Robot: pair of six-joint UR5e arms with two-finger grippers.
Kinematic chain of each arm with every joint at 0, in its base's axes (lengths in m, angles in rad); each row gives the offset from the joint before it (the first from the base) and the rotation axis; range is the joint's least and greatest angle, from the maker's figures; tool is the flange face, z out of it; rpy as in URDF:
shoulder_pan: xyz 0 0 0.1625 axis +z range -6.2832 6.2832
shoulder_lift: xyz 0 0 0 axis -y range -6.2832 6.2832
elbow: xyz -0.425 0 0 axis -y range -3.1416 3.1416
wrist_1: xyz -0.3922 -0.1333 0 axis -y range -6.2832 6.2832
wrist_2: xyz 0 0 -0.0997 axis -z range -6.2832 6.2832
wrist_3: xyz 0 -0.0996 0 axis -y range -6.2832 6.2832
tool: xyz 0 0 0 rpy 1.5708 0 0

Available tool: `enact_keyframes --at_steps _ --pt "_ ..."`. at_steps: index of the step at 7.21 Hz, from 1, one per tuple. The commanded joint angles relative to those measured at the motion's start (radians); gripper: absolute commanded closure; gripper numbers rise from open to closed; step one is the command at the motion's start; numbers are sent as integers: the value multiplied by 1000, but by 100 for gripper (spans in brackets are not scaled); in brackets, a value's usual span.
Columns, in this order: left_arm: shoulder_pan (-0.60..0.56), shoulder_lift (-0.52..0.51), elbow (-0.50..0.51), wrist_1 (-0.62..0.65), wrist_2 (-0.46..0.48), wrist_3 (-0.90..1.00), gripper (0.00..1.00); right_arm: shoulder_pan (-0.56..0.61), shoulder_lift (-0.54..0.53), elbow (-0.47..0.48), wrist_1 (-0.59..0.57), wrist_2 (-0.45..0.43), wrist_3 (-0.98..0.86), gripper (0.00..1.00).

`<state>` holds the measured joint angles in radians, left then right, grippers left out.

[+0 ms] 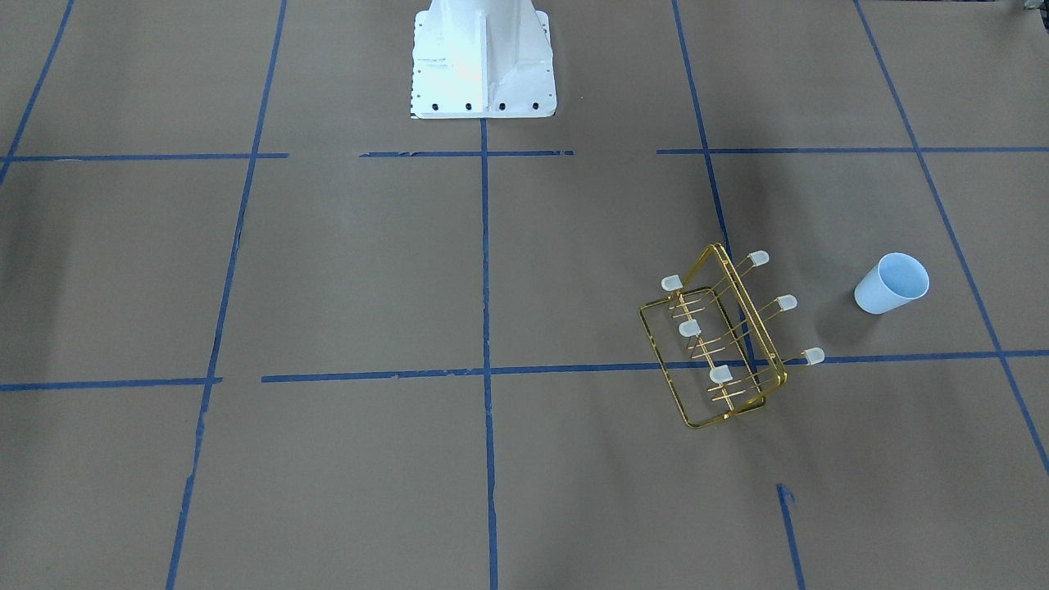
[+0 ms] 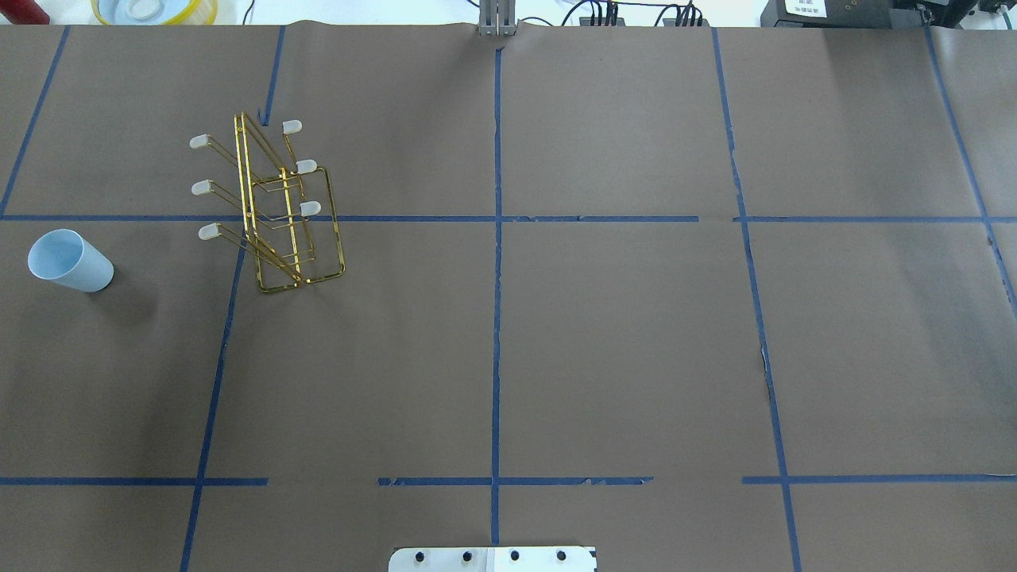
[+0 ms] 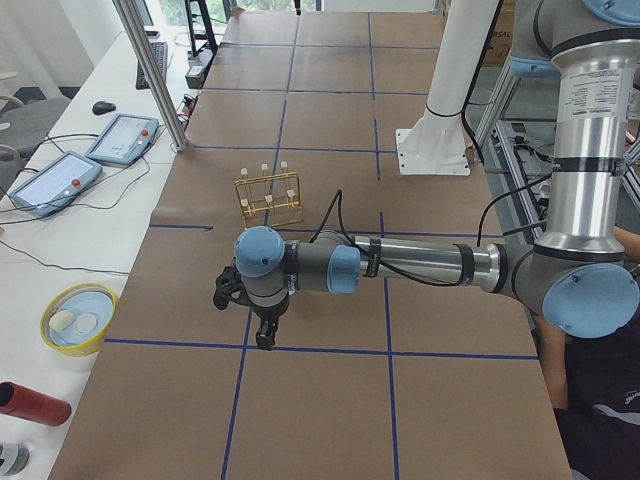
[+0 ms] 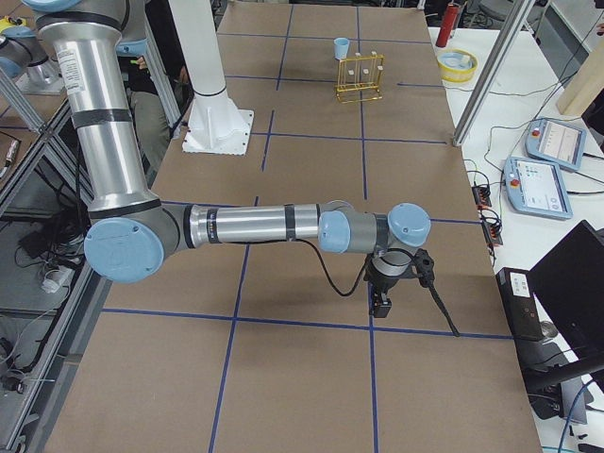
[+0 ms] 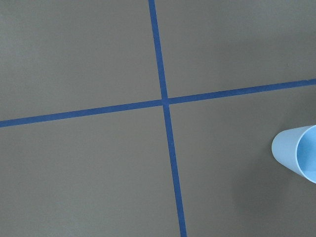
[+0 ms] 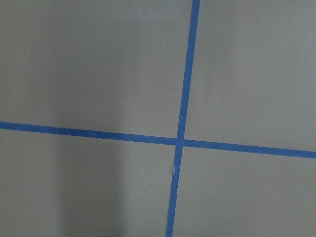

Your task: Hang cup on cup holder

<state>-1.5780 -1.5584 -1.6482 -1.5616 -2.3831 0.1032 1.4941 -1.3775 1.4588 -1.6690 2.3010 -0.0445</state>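
The cup (image 1: 892,283) is a small pale blue tumbler that stands mouth up on the brown table. It also shows in the overhead view (image 2: 70,260), the right side view (image 4: 341,47) and at the right edge of the left wrist view (image 5: 298,155). The cup holder (image 1: 689,329) is a gold wire rack with capped prongs, a short way beside the cup (image 2: 248,191) (image 3: 268,200) (image 4: 360,80). My left gripper (image 3: 264,336) hangs over the table near the cup's spot. My right gripper (image 4: 378,304) is far away. I cannot tell whether either is open or shut.
The white robot base (image 1: 483,65) stands at the table's middle edge. A yellow bowl (image 3: 78,318), a red can (image 3: 35,403) and two tablets (image 3: 55,180) lie on the side bench. A metal pole (image 3: 150,70) rises there. Blue tape lines grid the table.
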Motion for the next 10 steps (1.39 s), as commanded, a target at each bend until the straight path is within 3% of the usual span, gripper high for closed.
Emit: enact_keyframes --at_steps 1,10 --pt "1 -17 11 0 2 0 0 0 0 0 0 0 0 0" --pt "1 -65 -4 -69 -1 -129 0 0 0 -2 0 0 0 0"
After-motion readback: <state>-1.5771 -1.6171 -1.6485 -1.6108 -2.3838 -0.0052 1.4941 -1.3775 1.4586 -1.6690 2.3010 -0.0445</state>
